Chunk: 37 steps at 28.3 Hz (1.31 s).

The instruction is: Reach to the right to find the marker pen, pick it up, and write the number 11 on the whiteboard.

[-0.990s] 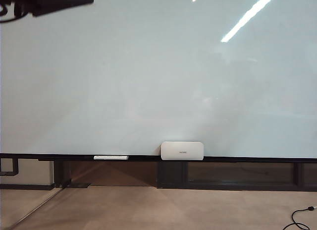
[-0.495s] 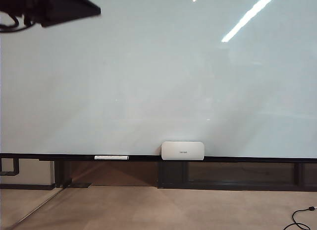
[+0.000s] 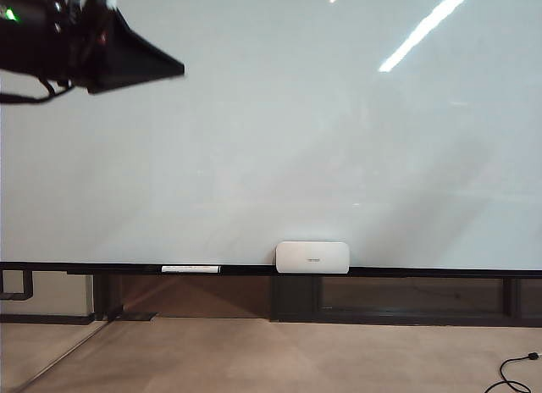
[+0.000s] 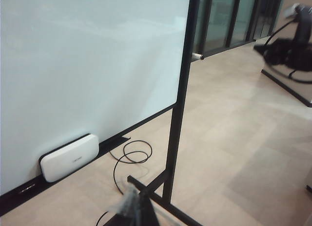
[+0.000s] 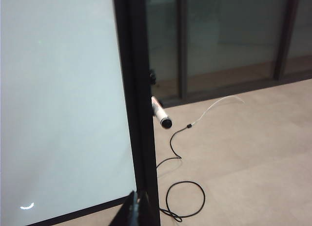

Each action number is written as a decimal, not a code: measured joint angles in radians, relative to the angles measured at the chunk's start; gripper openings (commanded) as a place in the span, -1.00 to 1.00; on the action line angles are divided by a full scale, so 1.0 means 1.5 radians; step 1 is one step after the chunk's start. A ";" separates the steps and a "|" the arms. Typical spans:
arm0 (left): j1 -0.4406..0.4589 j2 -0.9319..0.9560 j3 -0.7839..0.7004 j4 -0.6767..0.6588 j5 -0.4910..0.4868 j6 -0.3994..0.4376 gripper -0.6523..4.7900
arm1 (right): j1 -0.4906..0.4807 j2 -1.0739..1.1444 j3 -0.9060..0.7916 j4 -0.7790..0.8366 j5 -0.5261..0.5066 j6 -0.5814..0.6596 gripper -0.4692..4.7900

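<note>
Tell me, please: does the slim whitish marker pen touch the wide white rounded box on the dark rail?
Apart. The exterior view shows bare dark rail between the slim whitish marker pen and the wide white rounded box.

Marker pen (image 3: 190,268): I'm seeing it lying flat on the rail, lower left.
Whiteboard (image 3: 279,130): standing upright, filling my frame, unmarked.

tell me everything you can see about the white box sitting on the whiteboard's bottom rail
The white box is a wide, flat rounded rectangle, smooth and matte like plastic, with a small grey mark on its face, too small to read. It stands on its long edge on the dark lower rail, leaning back against the whiteboard, near the middle of the board's width. The left wrist view shows a dark back edge. Neither gripper is near it.
</note>
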<state>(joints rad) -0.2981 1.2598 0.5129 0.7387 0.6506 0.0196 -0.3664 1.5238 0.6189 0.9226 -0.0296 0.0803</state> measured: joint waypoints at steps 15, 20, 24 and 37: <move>-0.025 0.099 0.000 0.096 0.020 -0.011 -0.78 | -0.012 0.096 0.025 0.040 -0.026 -0.008 -0.84; -0.052 0.098 0.000 0.110 0.035 -0.013 -0.78 | -0.013 0.136 0.070 0.036 -0.030 -0.008 -0.84; -0.055 0.100 0.000 0.107 0.008 -0.006 -0.78 | -0.013 0.165 0.118 0.017 -0.049 -0.016 -0.71; -0.057 0.190 0.001 0.153 -0.024 0.002 -0.78 | -0.023 0.249 0.206 0.002 -0.039 -0.034 0.04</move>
<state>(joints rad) -0.3840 1.5444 0.5144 0.9688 0.6147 0.0223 -0.4004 1.8980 0.9276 0.9253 -0.0883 0.0288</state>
